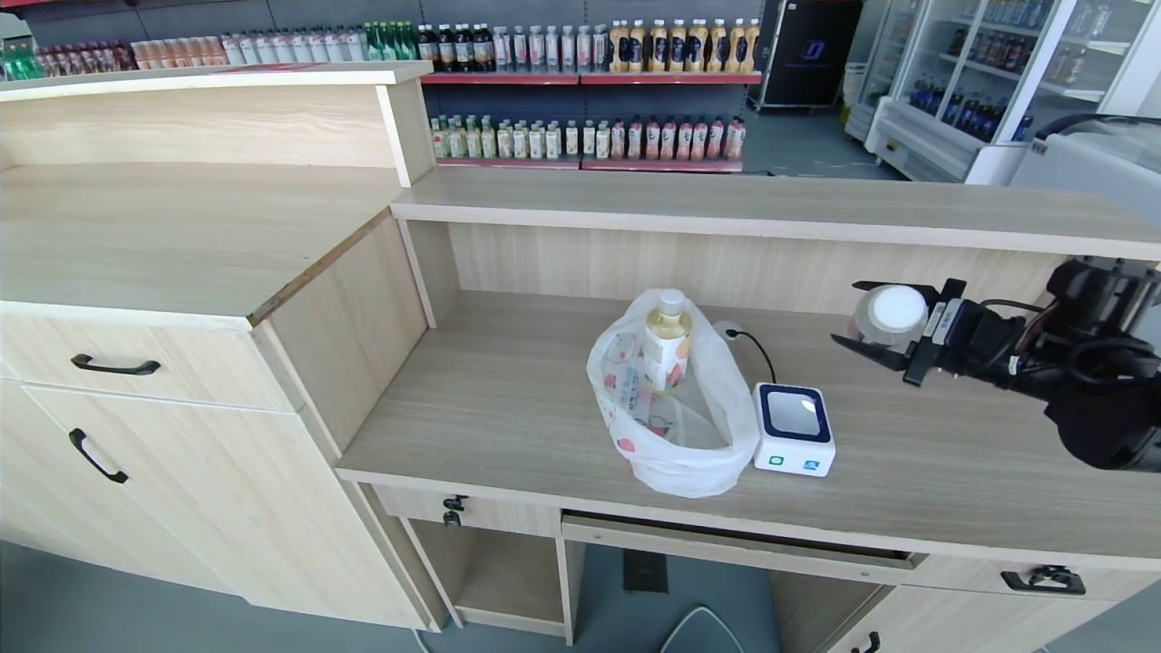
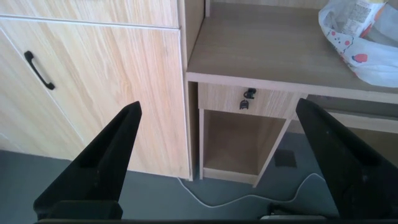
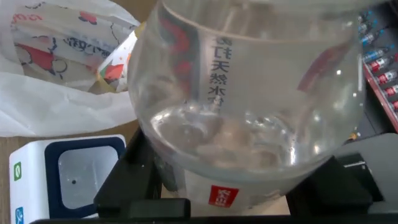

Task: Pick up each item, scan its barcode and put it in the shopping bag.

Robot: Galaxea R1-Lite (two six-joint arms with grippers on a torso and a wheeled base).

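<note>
You have the right gripper (image 1: 845, 314) clamped on a clear bottle (image 1: 896, 311) above the counter (image 1: 952, 472), at two o'clock from the scanner (image 1: 794, 428), the shopping bag (image 1: 671, 435) just beside the scanner at its nine o'clock, while the left gripper (image 2: 217, 109) hangs with jaws spread apart.

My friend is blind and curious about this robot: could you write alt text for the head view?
The right gripper holds a clear bottle with a white cap above a wooden counter, right of a small white scanner. Beside the scanner, a white shopping bag holds an upright yellow drink bottle.
</note>
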